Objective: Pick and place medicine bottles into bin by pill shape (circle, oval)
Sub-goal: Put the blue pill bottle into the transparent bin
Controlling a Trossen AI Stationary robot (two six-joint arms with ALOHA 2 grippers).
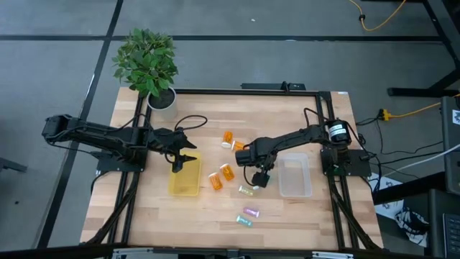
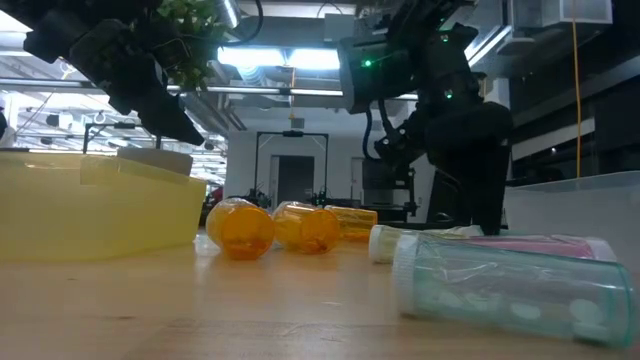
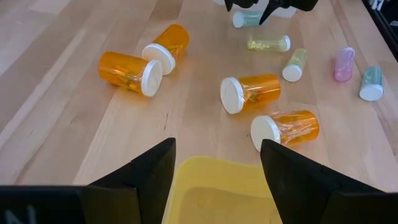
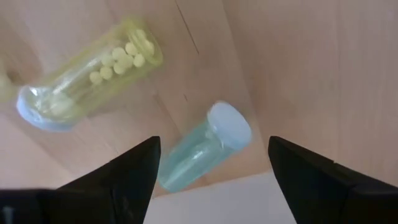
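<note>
**Right fingers spread over a green vial beside the clear bin**

While the right gripper [image 1: 261, 178] hangs low at mid-tabletop, its fingers [image 4: 134, 171] stand wide apart with nothing clamped. A pale green vial [image 4: 202, 146] lies flat on the wood between them in the right wrist view, cap end away from the camera, not touching either finger. A yellow vial [image 4: 93, 68] with small round pills lies just beside it, outside the fingers. No readable writing or brand on any bottle or bin; labels, if any, are too small to tell.

Clear bin [image 1: 295, 176] sits just right of that gripper on the tabletop [image 1: 215, 216]; contents not discernible from above.

Left gripper [image 1: 180, 164] hovers over the far end of the yellow bin [image 1: 185, 180], fingers [image 3: 140, 177] apart, holding nothing. Left wrist view shows the bin's rim between them.

Four orange bottles, white caps, all lying on their sides:
- two [image 3: 152, 59] together farther up the tabletop, near centre
- two [image 3: 267, 106] side by side between the yellow bin and the right gripper

More small vials loose nearer the front edge: purple [image 1: 251, 212] and teal [image 1: 246, 221] close together; another pale yellow-green one [image 3: 295, 63] near the right gripper.

Potted plant [image 1: 147, 65] at the far left corner.
</note>
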